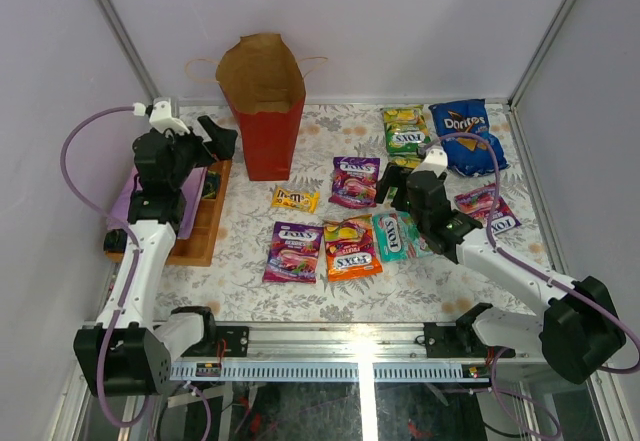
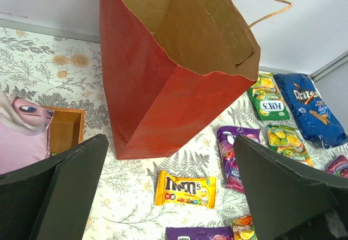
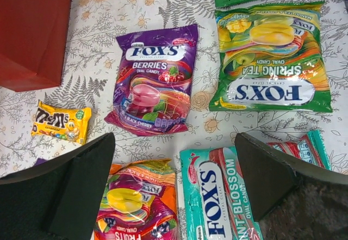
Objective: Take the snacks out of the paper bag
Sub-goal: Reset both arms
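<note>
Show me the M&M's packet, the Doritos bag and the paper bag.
M&M's packet (image 2: pixel 185 190), left wrist view, on the printed logo.
Doritos bag (image 1: pixel 462 121), top external view, upper blue front.
paper bag (image 1: pixel 268 146), top external view, red front wall.

Orange-brown wooden tray sat at left edge of floral-patterned table | folded pink-purple cloth lay across tray | pale walls stood behind

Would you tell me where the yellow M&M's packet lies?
The M&M's packet lies left of centre in the top view, just in front of the paper bag.
</note>
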